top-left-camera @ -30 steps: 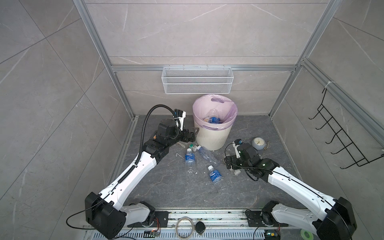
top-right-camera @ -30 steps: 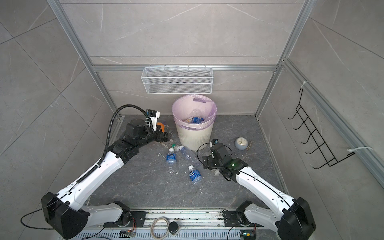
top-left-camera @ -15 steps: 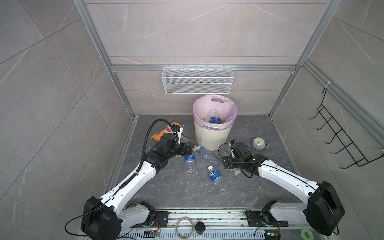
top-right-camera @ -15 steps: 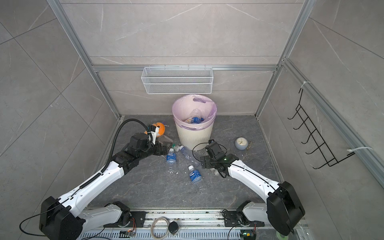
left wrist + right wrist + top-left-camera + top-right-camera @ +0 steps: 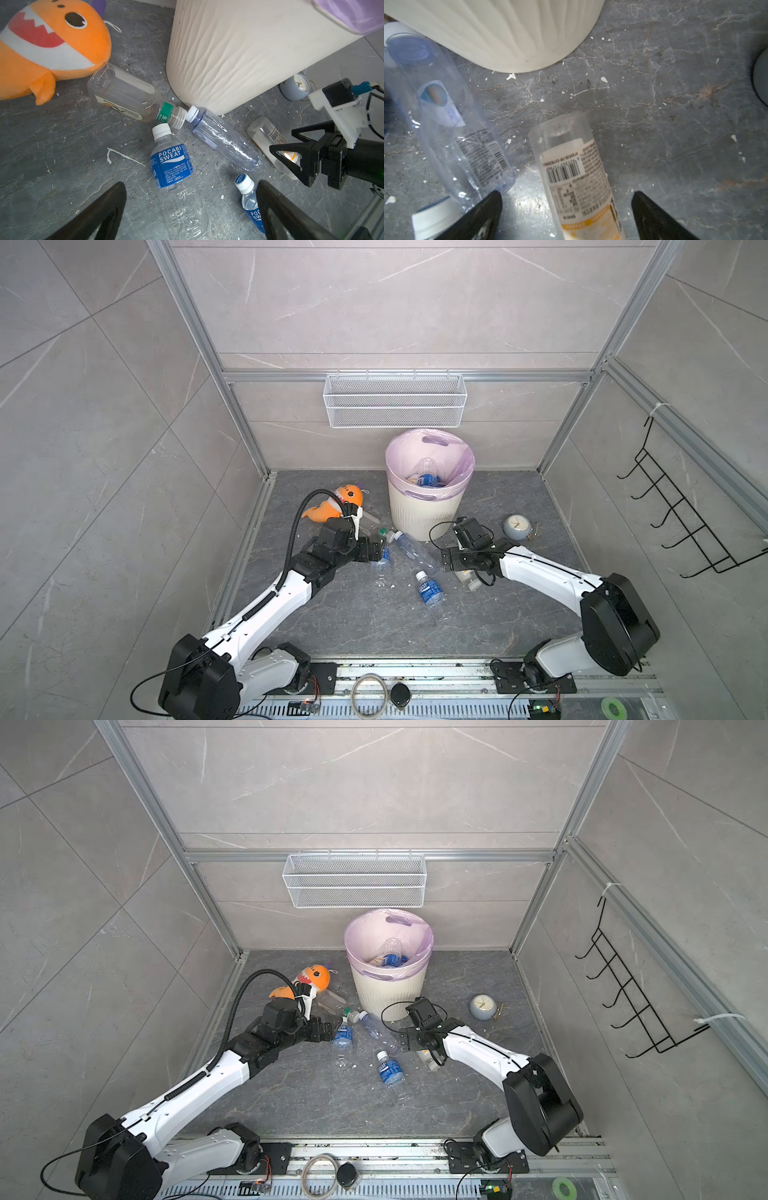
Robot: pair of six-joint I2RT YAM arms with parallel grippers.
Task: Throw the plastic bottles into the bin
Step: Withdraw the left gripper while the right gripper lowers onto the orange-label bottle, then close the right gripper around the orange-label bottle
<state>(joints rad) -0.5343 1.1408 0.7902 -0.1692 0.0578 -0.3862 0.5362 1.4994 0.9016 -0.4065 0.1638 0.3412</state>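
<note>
**Both grippers spread over floor bottles; five seen outside the bin**

Labels first. The bottle under the left gripper (image 5: 190, 187) reads "POCARI SWEAT" in white on a blue wrap. This Pocari Sweat bottle (image 5: 172, 166) has a white cap and lies flat between the parted fingers, with floor showing on each side, so nothing is gripped. Close by, the second Pocari bottle (image 5: 248, 202) has its label cut to "POC / SW" by a finger.

Next comes the green-banded bottle (image 5: 128, 93). Its neck band carries Chinese characters. Its base lies right by the shark plush (image 5: 47, 45), and its cap meets the cap of the blue-tinted bottle (image 5: 224, 139). That one lies just beside the foot of the bin (image 5: 239, 52).

The right gripper (image 5: 566, 194) has its jaws wide and straddles the cloudy yellow-labelled bottle (image 5: 577, 172), with gaps on both sides and no hold. The barcode is plain to see, but the digits and print are blurred. In the left wrist view the gripper hides the cap end.

In both top views the bin stands at the back of the floor, with a lilac liner. A blue-labelled bottle (image 5: 428, 480) lies inside; the full count cannot be told. A grey clock (image 5: 516, 526) stands near the bin.
</note>
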